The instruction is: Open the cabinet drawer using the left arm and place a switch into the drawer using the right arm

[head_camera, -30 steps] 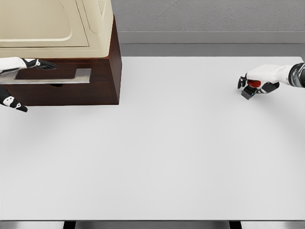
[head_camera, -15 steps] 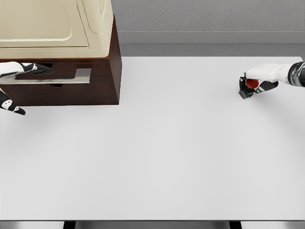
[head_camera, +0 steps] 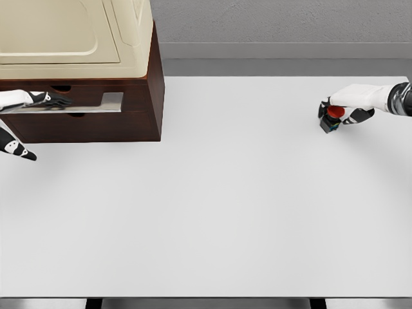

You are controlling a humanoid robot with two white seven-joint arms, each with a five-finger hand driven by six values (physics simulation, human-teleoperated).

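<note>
The dark wooden cabinet (head_camera: 138, 96) under its cream top sits at the table's back left corner, drawer (head_camera: 90, 119) front showing, nothing visible inside. The left hand (head_camera: 40, 98), half cut off, lays its fingers over the metal handle (head_camera: 84, 103). Far right on the white table (head_camera: 212, 206), the right hand (head_camera: 344, 109) curls its fingers around the red-buttoned switch (head_camera: 331, 118); grey wall behind.
</note>
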